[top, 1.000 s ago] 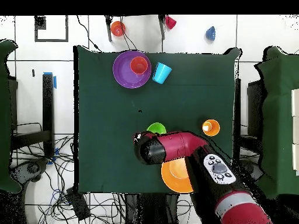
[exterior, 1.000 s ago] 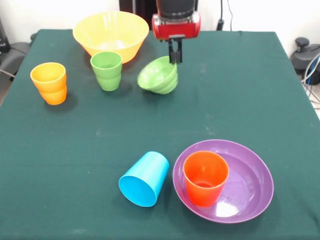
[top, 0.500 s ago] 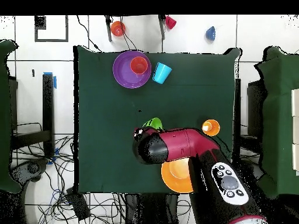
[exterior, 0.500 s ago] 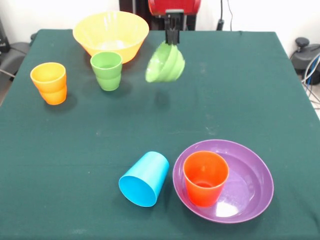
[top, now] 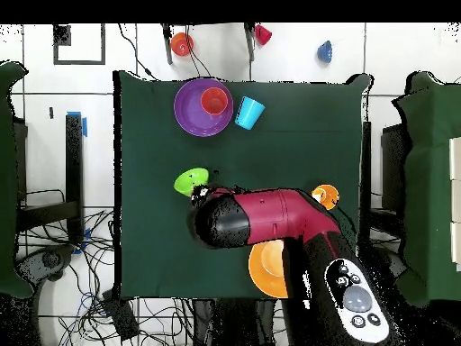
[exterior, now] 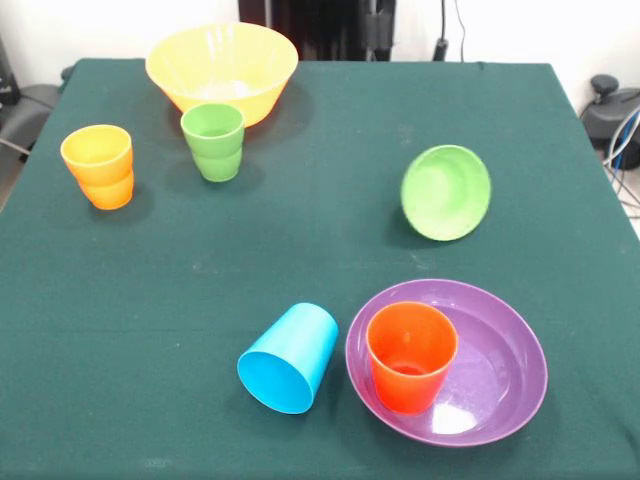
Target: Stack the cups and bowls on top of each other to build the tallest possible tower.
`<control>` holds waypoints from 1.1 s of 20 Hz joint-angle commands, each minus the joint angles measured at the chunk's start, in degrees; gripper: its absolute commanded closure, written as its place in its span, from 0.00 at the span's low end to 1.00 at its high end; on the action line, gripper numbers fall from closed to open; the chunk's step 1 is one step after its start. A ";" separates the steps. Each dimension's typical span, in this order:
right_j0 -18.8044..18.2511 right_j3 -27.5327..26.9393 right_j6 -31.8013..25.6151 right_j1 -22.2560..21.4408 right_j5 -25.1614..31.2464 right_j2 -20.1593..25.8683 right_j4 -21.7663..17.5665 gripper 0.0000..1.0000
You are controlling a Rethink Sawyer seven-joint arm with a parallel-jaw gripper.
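The light green bowl (exterior: 446, 192) stands tilted on its edge on the green table (exterior: 330, 250), right of centre, its hollow facing the camera, with nothing gripping it. Overhead, this bowl (top: 192, 180) lies just beyond the tip of the red arm (top: 261, 221), where only a dark bit of my gripper (top: 205, 193) shows. The big yellow bowl (exterior: 222, 68), a green cup (exterior: 213, 140) and a yellow-orange cup stand at the back left. A light blue cup (exterior: 288, 357) lies on its side beside the purple bowl (exterior: 500, 380), which holds an upright orange cup (exterior: 411, 355).
Overhead, the arm covers part of the yellow bowl (top: 267, 270) and hides the green cup. An orange cup (top: 181, 43), a magenta one (top: 263, 34) and a blue one (top: 325, 50) lie on the floor beyond the table. Cables run round the table's sides.
The gripper lifted the light green bowl off the table and rose out of the front view. The bowl now sits tilted on the table further right, free of the gripper.
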 commanded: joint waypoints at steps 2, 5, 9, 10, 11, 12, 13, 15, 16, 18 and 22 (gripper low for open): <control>5.00 -5.01 -0.43 -0.40 9.14 4.07 3.26 1.00; 9.59 -8.95 3.24 0.23 11.46 1.16 2.24 1.00; 14.42 -14.40 6.35 1.38 14.84 -1.01 1.95 1.00; 14.96 -15.17 6.91 1.82 15.46 -1.50 2.37 1.00; 15.21 -15.42 6.88 2.13 15.24 -1.80 2.47 1.00; 15.33 -15.56 6.47 2.75 14.36 -2.16 2.06 1.00; 15.48 -15.60 6.45 3.21 13.70 -2.51 2.09 1.00; 15.59 -15.39 6.21 4.51 12.44 -2.97 2.27 1.00; 15.54 -14.80 6.11 5.41 10.83 -3.09 2.27 1.00; 15.67 -14.03 6.43 6.62 8.21 -3.81 1.87 1.00; 17.14 -14.09 8.80 8.79 5.50 -7.09 -0.80 1.00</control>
